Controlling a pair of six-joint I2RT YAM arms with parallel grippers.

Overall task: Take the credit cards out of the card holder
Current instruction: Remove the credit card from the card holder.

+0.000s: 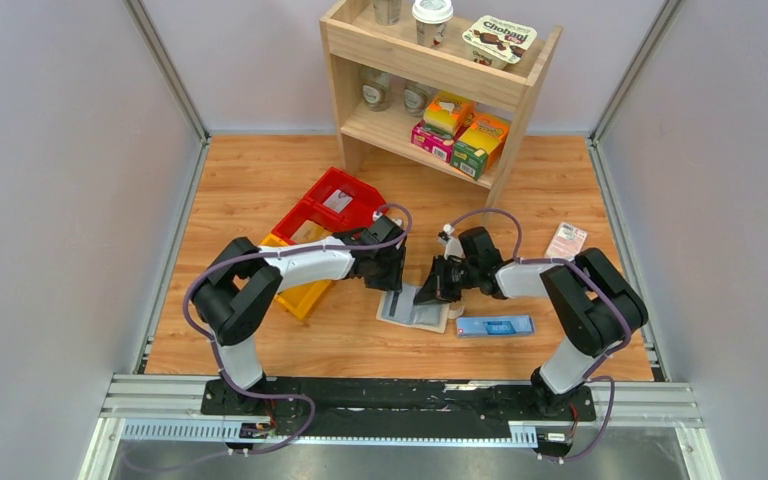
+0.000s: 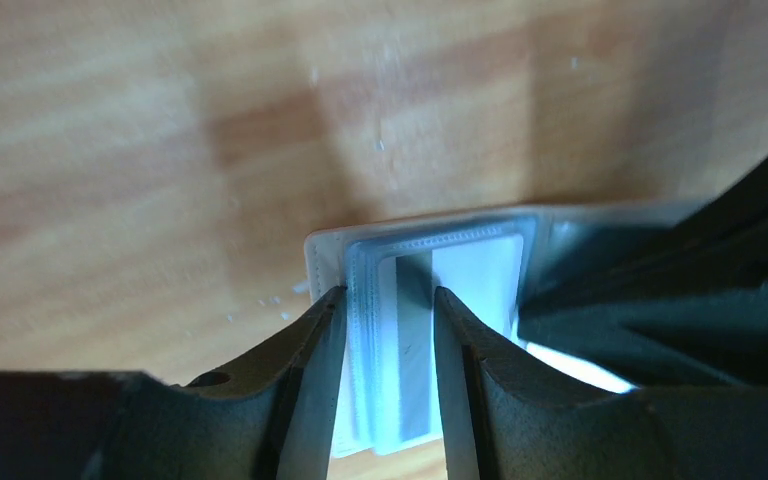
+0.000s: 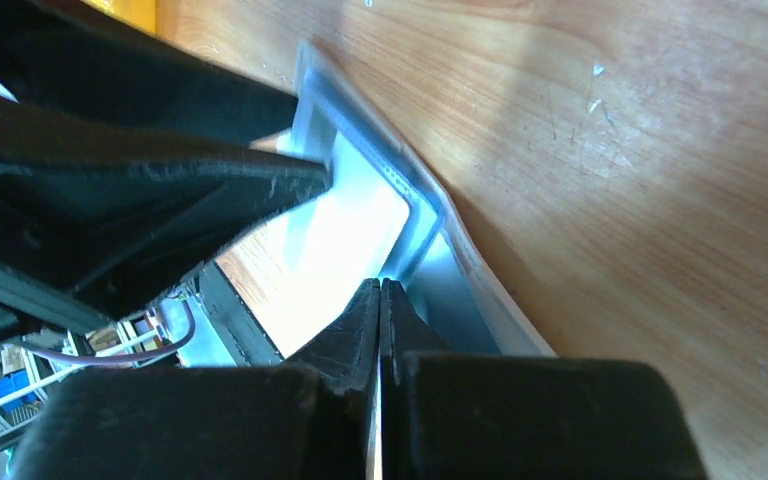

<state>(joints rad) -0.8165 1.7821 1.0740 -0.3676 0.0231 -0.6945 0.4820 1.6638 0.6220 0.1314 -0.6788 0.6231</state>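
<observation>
As left jaws straddle card holder [image 2: 460, 265], table [image 2: 160, 130] beyond

One card holder [image 1: 410, 312], one long blue box [image 1: 495, 326], one pink-white packet [image 1: 566, 240] — one wooden shelf [image 1: 410, 58].

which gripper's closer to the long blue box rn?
Right. The right gripper is at the card holder's right side, just left of the blue box; the left gripper is over the holder's left side, farther away.

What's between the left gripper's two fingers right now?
A clear pocket of the card holder, with a card inside; the left wrist view shows it.
</observation>
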